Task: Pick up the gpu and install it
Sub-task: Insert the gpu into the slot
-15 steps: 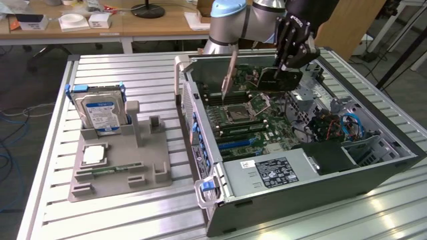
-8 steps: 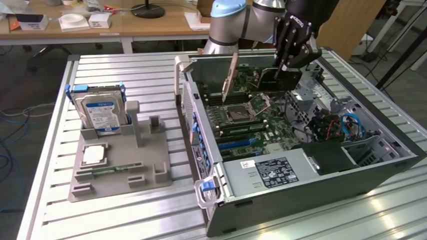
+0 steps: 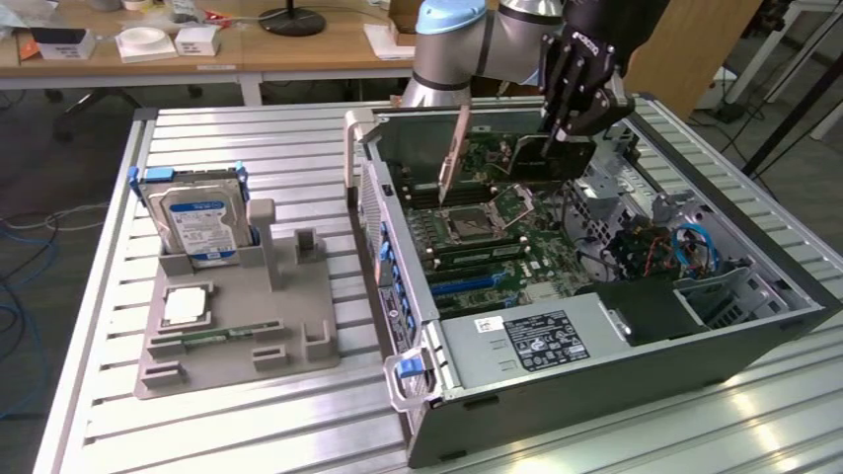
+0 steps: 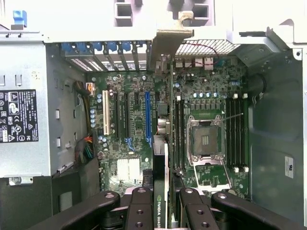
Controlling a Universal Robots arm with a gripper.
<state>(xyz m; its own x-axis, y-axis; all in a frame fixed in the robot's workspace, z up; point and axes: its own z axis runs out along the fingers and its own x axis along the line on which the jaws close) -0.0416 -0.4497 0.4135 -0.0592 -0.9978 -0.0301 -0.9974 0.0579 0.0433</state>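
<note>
- Slatted metal table [image 3: 237,434] carries an open computer case [image 3: 737,346] lying on its side, with a desk in the background.
- Gripper [image 3: 564,138]: hangs over the open case, fingers [image 4: 139,211] closed onto the gpu from both faces, clamping its upper edge.
- Gpu [image 3: 543,160]: thin black card, held upright above the case's motherboard [image 4: 129,143] and not yet seated. In the wrist view it shows edge-on [image 4: 163,211], running towards its metal bracket [image 4: 168,40] at the case's rear wall.
- Handling, by judgement: light, stiff and fragile. Bare circuitry and the contact edge want no pressure, and the smooth flat faces may slip or twist under a loose pinch. A grip on the top edge near mid-length, clear of the contacts, looks soundest.
- Blue expansion slot [image 4: 147,115]: inside the case, just beside the line of the card.
- Hard drive [image 3: 197,217]: upright in a grey holder [image 3: 237,336], outside the case on the exterior view's left.
</note>
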